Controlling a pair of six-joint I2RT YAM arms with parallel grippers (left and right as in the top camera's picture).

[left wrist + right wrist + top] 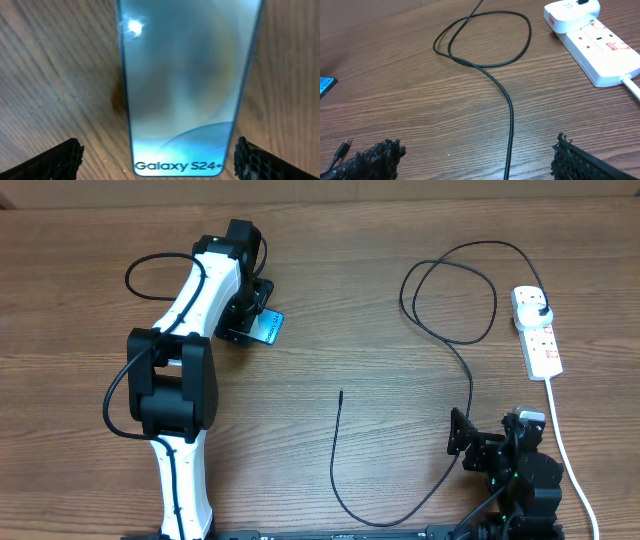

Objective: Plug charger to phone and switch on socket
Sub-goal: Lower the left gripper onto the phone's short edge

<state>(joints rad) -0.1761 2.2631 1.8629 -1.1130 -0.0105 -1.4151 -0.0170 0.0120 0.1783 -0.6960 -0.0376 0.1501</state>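
1 table (330, 240), wood grain, 2 arms, 1 phone, 1 charger, 1 socket.

Far left: L arm (185, 350) reaches up the table, white w/ black joints. Left gripper (157, 142) sits over the phone (185, 85). Jaws spread wide, 1 finger on each side of the phone's near end. Neither pad touches it, so nothing is gripped. Phone lies flat on the table, screen up, light blue, "Galaxy S24+" text at the near edge. In overhead view only 1 end of it shows past the gripper.

Centre: charger (470, 395), 1 thin black cable. Its connector tip (341, 392) lies loose on the table, well apart from the phone, to the phone's right and nearer the arm bases. From the tip the cable runs down, curves along the near edge, climbs, makes 1 loop, then ends in 1 white plug (540, 309) seated in the far end of the socket.

Right gripper (475, 142) is low near the front edge, jaws fully apart, holding nothing. Cable passes on the table between its 2 fingers w/o contact.

Far right: socket (540, 345), 1 white strip lying flat. Red marks show on it, but outlet count can't be told. 1 thick white cord (570, 465) leaves its near end and runs off the front edge.
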